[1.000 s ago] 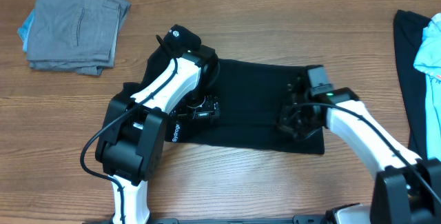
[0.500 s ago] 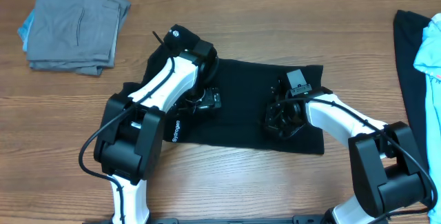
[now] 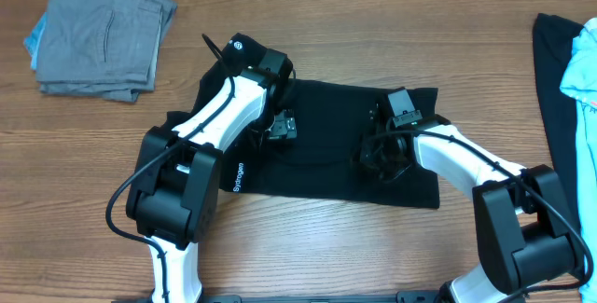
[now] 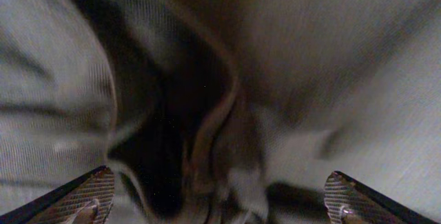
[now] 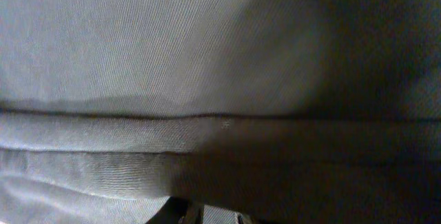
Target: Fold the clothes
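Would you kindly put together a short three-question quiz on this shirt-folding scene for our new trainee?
1. True or false: the left gripper is open over the black shirt.
2. Where does the folded grey garment lie? A) at the far left of the table; B) on the black shirt; C) at the table's right edge.
3. Fill in: the garment at the right edge, lying against dark fabric, is light ____.
Key: 1 true; 2 A; 3 blue.
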Available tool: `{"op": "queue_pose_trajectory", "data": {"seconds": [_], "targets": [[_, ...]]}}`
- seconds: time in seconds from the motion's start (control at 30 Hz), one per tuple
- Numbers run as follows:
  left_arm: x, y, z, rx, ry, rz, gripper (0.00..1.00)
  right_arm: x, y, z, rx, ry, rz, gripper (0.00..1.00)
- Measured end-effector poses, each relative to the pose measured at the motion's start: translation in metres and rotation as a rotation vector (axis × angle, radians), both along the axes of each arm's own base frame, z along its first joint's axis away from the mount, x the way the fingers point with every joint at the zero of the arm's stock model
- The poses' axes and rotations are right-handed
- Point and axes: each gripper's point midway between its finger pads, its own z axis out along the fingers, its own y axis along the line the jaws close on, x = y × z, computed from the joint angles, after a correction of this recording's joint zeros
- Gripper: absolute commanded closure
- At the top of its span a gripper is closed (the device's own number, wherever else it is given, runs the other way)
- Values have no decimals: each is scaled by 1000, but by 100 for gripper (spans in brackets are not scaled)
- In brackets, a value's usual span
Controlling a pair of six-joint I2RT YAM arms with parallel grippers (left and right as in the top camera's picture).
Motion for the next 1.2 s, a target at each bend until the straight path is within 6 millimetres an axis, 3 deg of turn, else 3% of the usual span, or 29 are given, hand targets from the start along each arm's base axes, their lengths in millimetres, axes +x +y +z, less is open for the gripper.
{"op": "queue_pose_trajectory", "data": {"seconds": [0.13,0.23,0.43,0.63,0.77,0.9,0.97,1.03,1.1,1.2], "targets": [[21,3,2,-15,-75,22,0,18,-14,1,-19,-55,-47,80],[38,6,4,-34,-135,43,0,31,-24,3,-25,-95,-80,72],[44,26,12,-27,-124,92,0,45,-44,9,-40,-112,-139,67],[46,51,52,-8,-93,143,0,65,-67,34,-56,-112,-205,66],[36,45,87,-28,-119,93,2,69,-71,51,-65,-92,-215,65],[3,16,114,-76,-82,0,26,61,-71,64,-76,-35,-213,62],[-14,-8,117,-101,-48,-65,48,55,-72,68,-82,-6,-211,61],[-26,-29,110,-120,-29,-112,67,50,-72,68,-86,19,-210,59],[-46,-51,88,-131,16,-169,77,40,-73,66,-94,60,-206,58],[-59,-62,64,-146,49,-187,91,36,-73,66,-96,76,-206,57]]}}
